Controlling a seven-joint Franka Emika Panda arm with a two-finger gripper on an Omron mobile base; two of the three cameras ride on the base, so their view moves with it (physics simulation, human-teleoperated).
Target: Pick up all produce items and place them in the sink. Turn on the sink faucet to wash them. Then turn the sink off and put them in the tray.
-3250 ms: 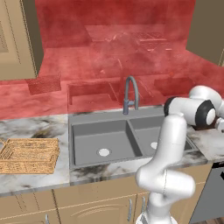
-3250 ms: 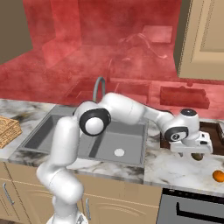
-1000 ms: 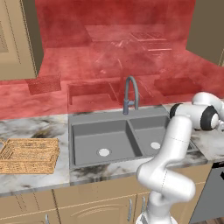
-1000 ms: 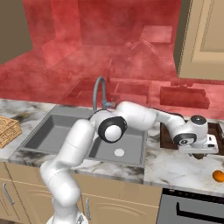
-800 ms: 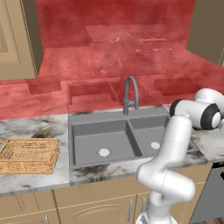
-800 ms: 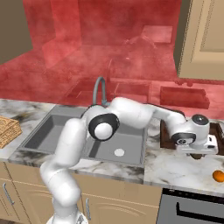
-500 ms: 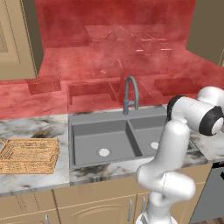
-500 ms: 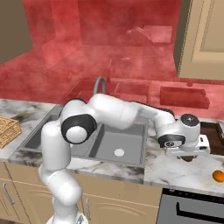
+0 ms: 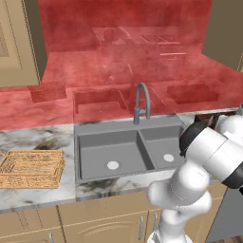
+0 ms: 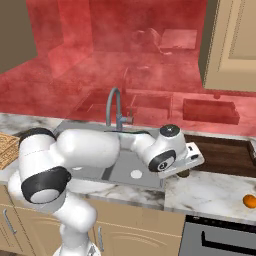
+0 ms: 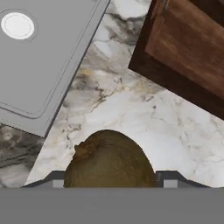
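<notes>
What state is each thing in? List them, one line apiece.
Hand: shut on the kiwi, above the marble counter beside the sink.
Kiwi: held between the fingers, off the counter.
Orange fruit: lying on the counter, untouched.
Sink faucet: off, no water running.
Sink: both basins dry, no produce inside.
Wicker tray: empty.
</notes>
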